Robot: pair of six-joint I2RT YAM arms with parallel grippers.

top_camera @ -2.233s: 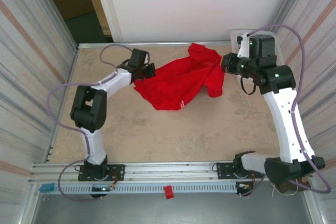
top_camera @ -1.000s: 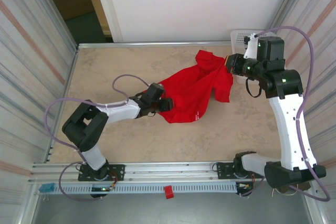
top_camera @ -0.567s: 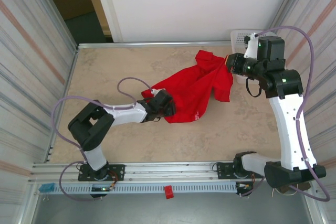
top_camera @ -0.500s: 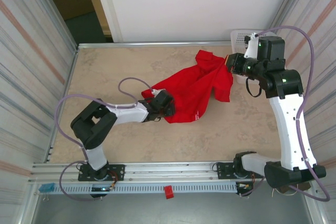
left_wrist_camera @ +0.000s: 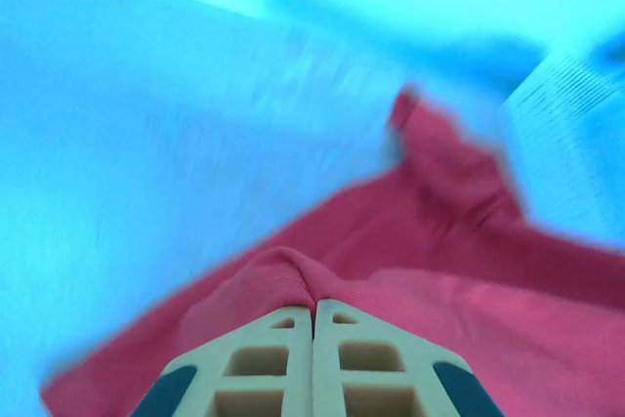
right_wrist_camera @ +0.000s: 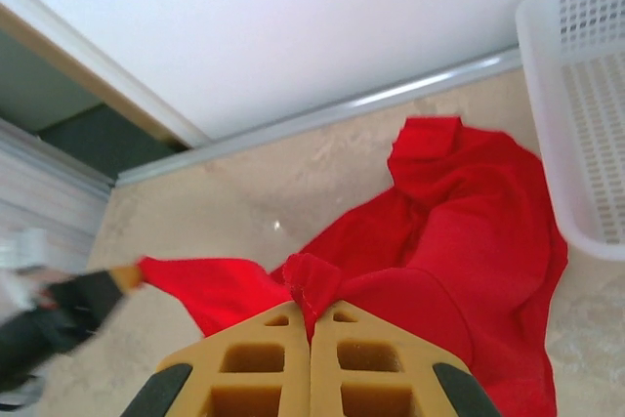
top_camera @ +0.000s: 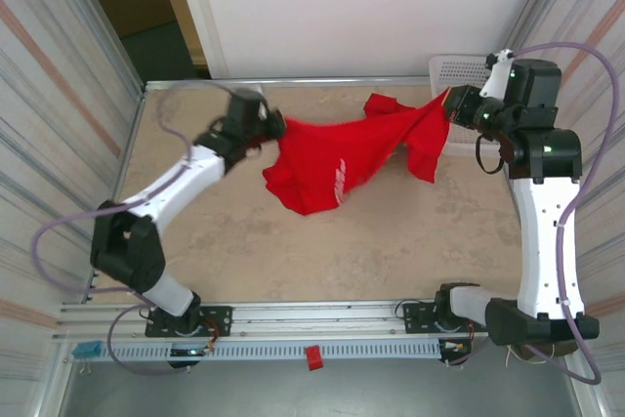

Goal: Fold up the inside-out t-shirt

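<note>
The red t-shirt (top_camera: 332, 155) is pulled out between the two arms over the far half of the table (top_camera: 293, 261). Its long axis runs left to right and climbs a little toward the far right corner, and a loose belly of cloth sags back toward the near side. The left gripper (top_camera: 271, 130) is clamped on the shirt's left end. The right gripper (top_camera: 451, 106) is pinched closed on the opposite end, just beside the white basket (top_camera: 467, 69) in that corner. From above you get the whole span at once, plus a small white mark (top_camera: 341, 174) on the fabric. The right wrist camera gives the close detail: its two fingers (right_wrist_camera: 195, 378) are pressed together on a small peak of cloth, the shirt spreads away toward the wall, and the basket's side is at the right. The left wrist picture is blurred and tinted blue, yet its fingers (left_wrist_camera: 415, 370) plainly meet on a fold of red.
</note>
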